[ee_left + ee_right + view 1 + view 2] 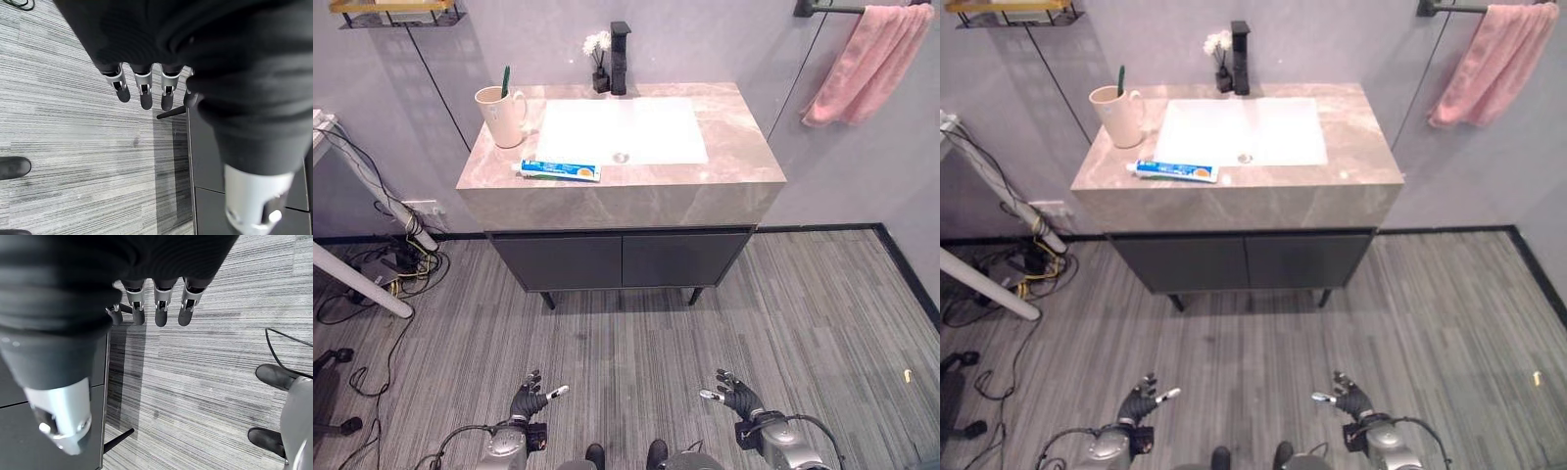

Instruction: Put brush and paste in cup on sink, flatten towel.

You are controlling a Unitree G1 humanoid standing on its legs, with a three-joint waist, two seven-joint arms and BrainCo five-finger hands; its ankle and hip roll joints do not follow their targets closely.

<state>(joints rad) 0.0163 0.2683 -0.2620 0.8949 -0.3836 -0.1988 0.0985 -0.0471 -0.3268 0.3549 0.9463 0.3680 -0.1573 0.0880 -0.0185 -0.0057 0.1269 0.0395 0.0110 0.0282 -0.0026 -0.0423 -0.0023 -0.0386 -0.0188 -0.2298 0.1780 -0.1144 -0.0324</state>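
Marble-grey counter (pixel 734 166) is sitting well ahead of me, and I am standing back from it with both hands low over the floor, holding nothing. My left hand (pixel 529 399) is hanging with its fingers straight and loosely spread, and my right hand (pixel 736 394) is doing the same on the other side. On the counter the cup (pixel 501 116) is standing upright near the left rear corner with the green brush (pixel 505 80) already poking out of it, so I am judging that the paste (pixel 558 170) is the piece left to move; it is lying flat along the front edge, just in front of the white basin's left end. Up on the wall to the right the pink towel (pixel 867 64) is hanging bunched and crooked from its bar. I am worrying about a few things: the paste is lying so near the edge that a clumsy pinch could nudge it off onto the floor; the cup looks light, and knocking its rim while dropping the tube in could tip it; and tugging the towel hard could drag it off the bar.
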